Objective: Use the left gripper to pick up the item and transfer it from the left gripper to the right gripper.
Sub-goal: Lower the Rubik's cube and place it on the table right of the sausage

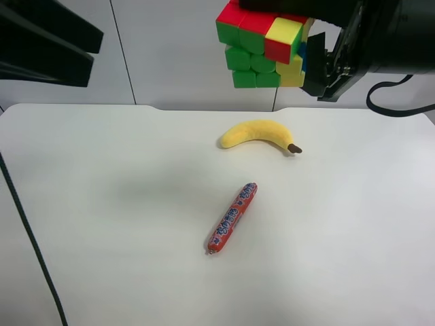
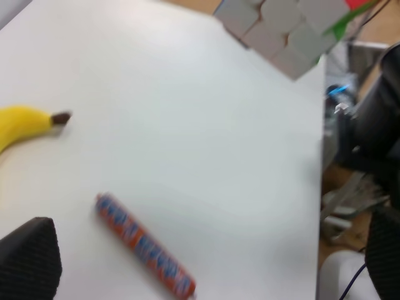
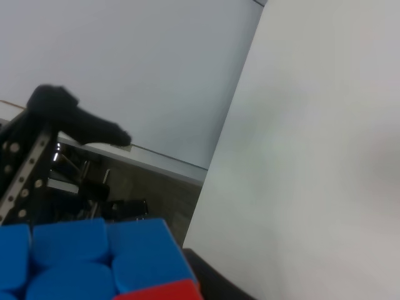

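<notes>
Puzzle cube (image 1: 262,54) x1 in right claw (image 1: 306,44), banana (image 1: 260,132) x1, sausage stick (image 1: 232,217) x1

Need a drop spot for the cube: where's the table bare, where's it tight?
Bare: the table from the sausage stick out to the exterior high view's left edge, and the patch at that view's lower right, beside the stick and below the banana. Tightest: the gap between banana and stick, mid-table. The cube is held up in the air, off the surface.
</notes>
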